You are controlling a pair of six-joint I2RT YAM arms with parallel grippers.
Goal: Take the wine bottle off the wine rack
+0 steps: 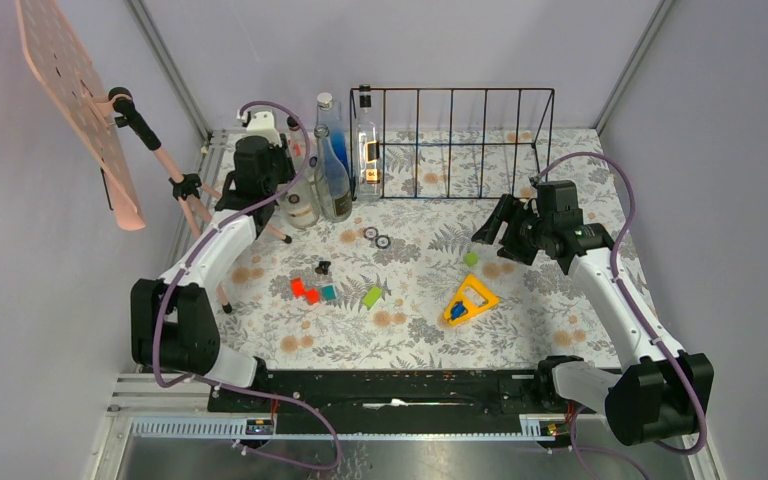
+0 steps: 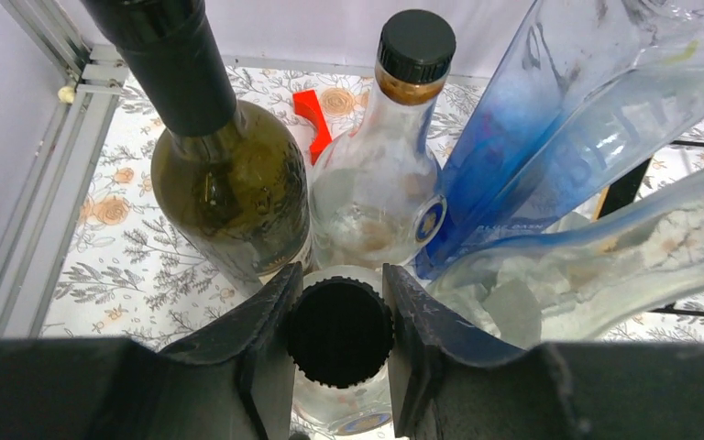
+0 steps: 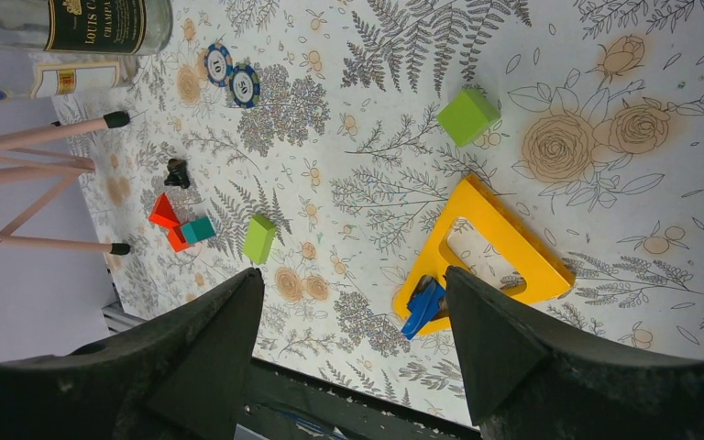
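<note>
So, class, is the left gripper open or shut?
Shut: the left gripper clamps the black cap of a clear bottle.

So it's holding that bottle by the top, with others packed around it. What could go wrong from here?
The left gripper pinches the held bottle only at its black cap, so the glass below might slip or swing once it moves. The green bottle, the clear bottle and the blue bottle crowd close around it, so a sideways move could well topple one.
</note>
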